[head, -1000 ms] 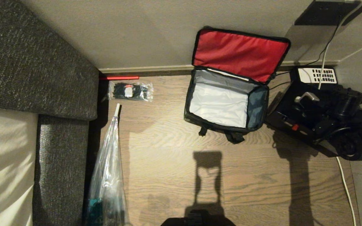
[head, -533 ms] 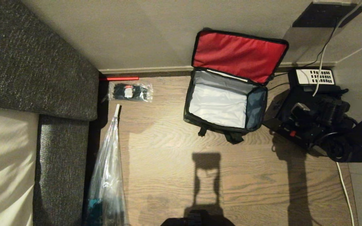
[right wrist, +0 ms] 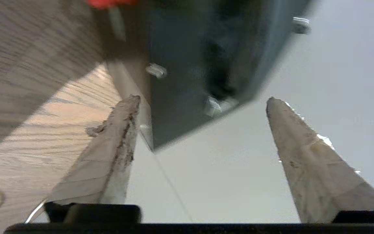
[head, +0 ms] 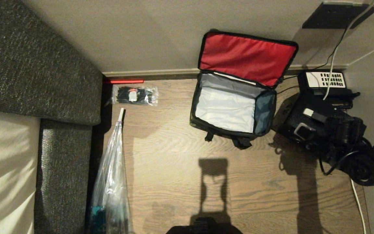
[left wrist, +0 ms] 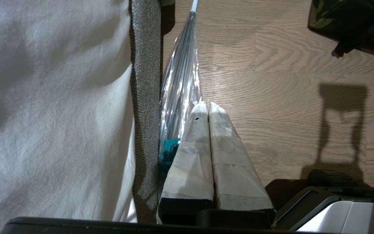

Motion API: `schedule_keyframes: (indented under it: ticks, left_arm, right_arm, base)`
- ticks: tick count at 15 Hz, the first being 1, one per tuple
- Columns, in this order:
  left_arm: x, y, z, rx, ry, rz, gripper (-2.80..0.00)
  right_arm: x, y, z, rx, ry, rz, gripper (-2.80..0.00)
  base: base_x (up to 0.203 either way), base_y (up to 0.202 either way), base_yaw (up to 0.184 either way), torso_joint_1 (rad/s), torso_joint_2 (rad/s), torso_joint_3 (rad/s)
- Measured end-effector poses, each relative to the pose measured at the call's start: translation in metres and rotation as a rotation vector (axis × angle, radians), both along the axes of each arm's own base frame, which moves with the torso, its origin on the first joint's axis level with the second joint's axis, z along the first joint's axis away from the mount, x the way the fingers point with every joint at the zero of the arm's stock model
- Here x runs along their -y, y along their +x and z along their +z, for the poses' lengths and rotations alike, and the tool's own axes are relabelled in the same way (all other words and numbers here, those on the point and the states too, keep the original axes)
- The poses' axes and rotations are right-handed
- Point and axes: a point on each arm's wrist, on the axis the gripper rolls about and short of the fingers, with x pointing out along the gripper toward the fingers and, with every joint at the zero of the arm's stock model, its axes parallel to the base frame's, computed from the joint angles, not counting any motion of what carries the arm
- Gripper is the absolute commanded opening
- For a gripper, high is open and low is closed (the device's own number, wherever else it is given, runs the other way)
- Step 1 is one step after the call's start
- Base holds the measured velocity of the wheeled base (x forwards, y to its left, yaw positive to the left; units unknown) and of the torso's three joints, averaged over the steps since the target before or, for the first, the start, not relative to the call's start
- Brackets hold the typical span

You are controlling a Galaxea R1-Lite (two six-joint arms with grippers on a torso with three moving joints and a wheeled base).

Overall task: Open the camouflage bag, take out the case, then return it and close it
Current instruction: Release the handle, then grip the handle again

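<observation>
The right gripper (head: 305, 125) is spreading its fingers now, wide apart where a second ago they were pinched on the case (head: 295, 112); nothing is sitting between them any more. The right wrist view is showing both taped fingertips (right wrist: 122, 130) well apart, with the dark edge of the case (right wrist: 200, 81) ahead of them and between them, not touching either one. In the head view the arm has swung since the earlier frame: the gripper is sitting lower and turned, and the case, which was tilted up under the gripper then, is now lying on the wooden floor (head: 180, 169). The head camera has nudged a little too, so the whole scene has shifted slightly.

The case is resting at about 3 o'clock from the bag (head: 232, 110), just beside its right wall, and at roughly 11 o'clock from the gripper. The bag is standing open, red lid (head: 247, 57) leaning back against the wall, pale lining bare. The telephone (head: 325, 79) is sitting at 12 o'clock from the gripper.

The left gripper (left wrist: 206, 109) is hanging parked, fingers pressed together, beside the wrapped umbrella (left wrist: 180, 84).
</observation>
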Motion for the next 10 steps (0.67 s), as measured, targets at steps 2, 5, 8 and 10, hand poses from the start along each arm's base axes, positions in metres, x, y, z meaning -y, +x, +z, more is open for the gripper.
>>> schedule_keyframes:
  ticks: [2,5,8,10]
  left_arm:
    - [0.0,0.0,0.0,0.001,0.0,-0.001,-2.8]
    - [0.0,0.0,0.0,0.0,-0.001,0.0,-2.8]
    - [0.0,0.0,0.0,0.0,-0.001,0.0,-2.8]
    - [0.0,0.0,0.0,0.0,0.0,0.0,-2.8]
  right_arm:
    - [-0.003,-0.018,0.019,0.02,0.004,0.026,-2.8]
    - [-0.006,-0.054,0.058,0.083,0.028,0.044,-2.8]
    - [-0.007,-0.105,0.097,0.144,0.044,0.046,-2.8]
    - [-0.008,-0.149,0.117,0.175,0.056,0.045,-2.8]
  base:
    - [0.0,0.0,0.0,0.0,0.0,0.0]
    - [0.0,0.0,0.0,0.0,0.0,0.0]
    - [0.0,0.0,0.0,0.0,0.0,0.0]
    - [0.0,0.0,0.0,0.0,0.0,0.0]
